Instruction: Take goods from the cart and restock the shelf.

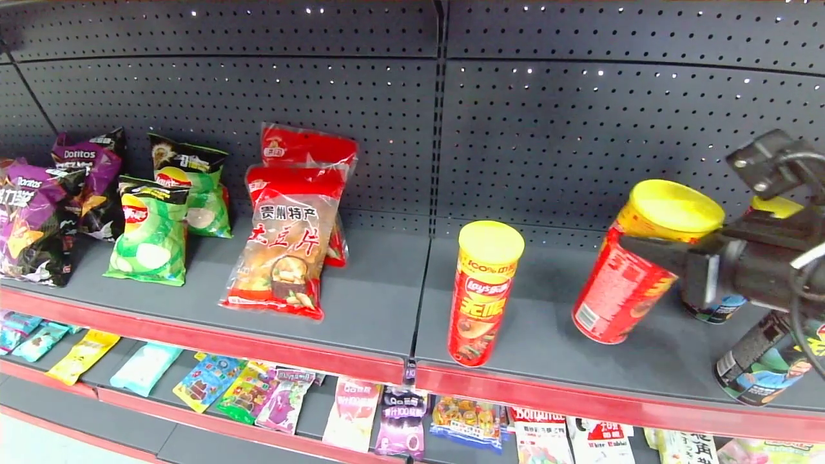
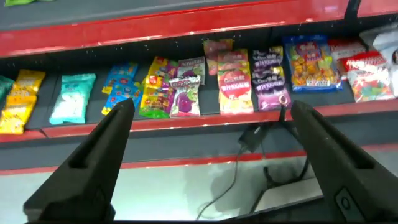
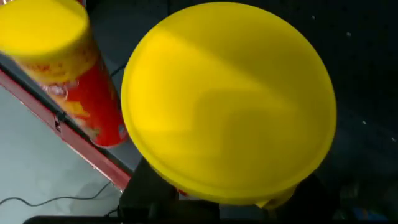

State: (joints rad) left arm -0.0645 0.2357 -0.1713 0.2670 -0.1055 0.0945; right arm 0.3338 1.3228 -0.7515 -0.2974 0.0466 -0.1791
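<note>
My right gripper (image 1: 646,252) is shut on a red chip canister (image 1: 612,290) with a yellow lid (image 3: 230,106). The canister tilts to the right, and its base is in the air above the grey shelf board (image 1: 548,335). A second, matching canister (image 1: 485,296) stands upright on the board to its left, near the red front edge; it also appears as the second canister (image 3: 68,74) in the right wrist view. My left gripper (image 2: 212,106) is open and holds nothing, down in front of the lower shelf of candy bags (image 2: 186,93).
Two dark printed cans (image 1: 760,367) stand on the board at the far right, close under my right arm. Red snack bags (image 1: 290,251), green chip bags (image 1: 151,238) and purple chip bags (image 1: 38,219) fill the left section. A bare stretch of board lies between the two red canisters.
</note>
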